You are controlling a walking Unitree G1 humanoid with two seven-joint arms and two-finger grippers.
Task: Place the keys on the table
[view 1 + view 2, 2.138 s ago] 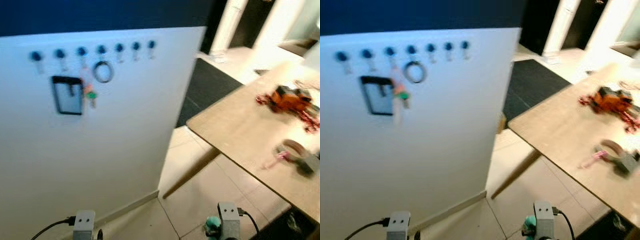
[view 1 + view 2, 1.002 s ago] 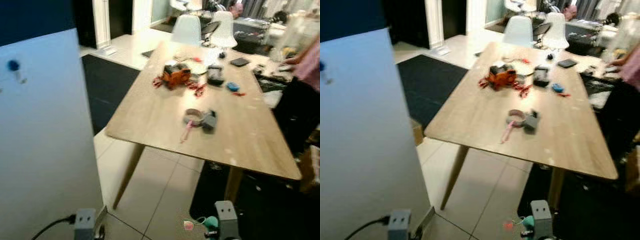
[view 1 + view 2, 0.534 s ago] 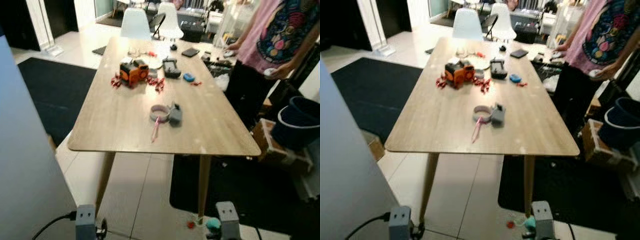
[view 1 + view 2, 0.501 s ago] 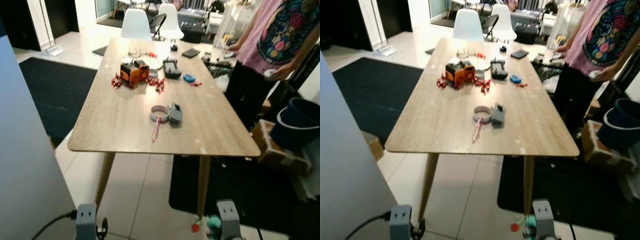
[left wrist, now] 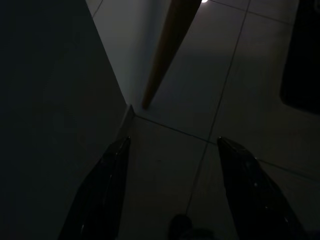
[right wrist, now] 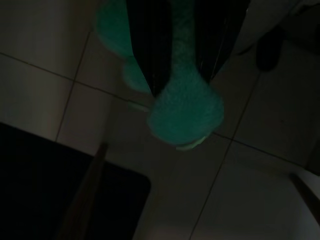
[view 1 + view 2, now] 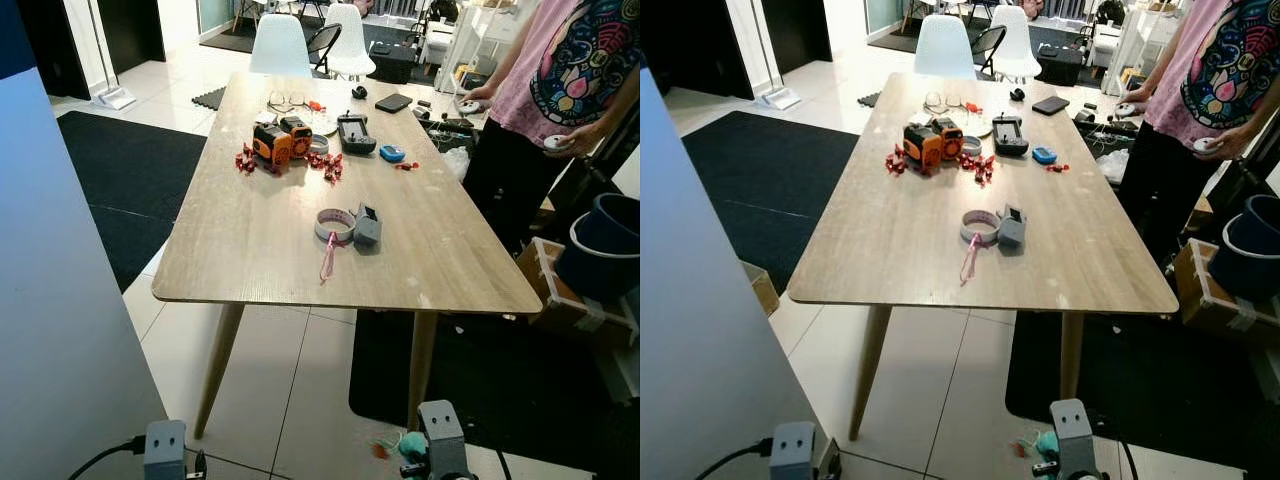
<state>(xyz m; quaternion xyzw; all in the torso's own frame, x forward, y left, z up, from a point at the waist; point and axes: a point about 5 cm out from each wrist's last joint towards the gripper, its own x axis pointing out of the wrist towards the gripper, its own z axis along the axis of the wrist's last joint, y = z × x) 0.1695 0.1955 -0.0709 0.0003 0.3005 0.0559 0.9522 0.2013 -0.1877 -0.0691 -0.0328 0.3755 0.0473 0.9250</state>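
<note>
Hanging low at the robot's right side, the right gripper (image 6: 182, 70) is being kept clamped on the keys' fluffy teal pom-pom keychain (image 6: 185, 107); in the right wrist view the two black fingers (image 6: 147, 47) are pressing the fuzzy ball from both sides above the pale tiled floor (image 6: 45, 100). In the head views the same teal fob (image 7: 411, 445) is being seen just beside the right wrist, with a small red piece dangling next to it. The metal keys themselves cannot be made out.

The long light wooden table (image 7: 260, 240) is being faced ahead, well apart from the held keychain. On its top a grey tape roll with a pink strip (image 7: 333, 228) and a small grey box (image 7: 367, 227) are lying together near the middle; an orange and black toy-like gadget (image 7: 280, 140) with red bits around it is sitting farther back.

The left gripper (image 5: 170, 195) is hanging idle with fingers spread apart and nothing between them, near a tapered wooden table leg (image 5: 167, 55) and a white wall panel (image 7: 60, 300). A person in a pink printed shirt (image 7: 570, 70) is standing at the table's far right side.
</note>
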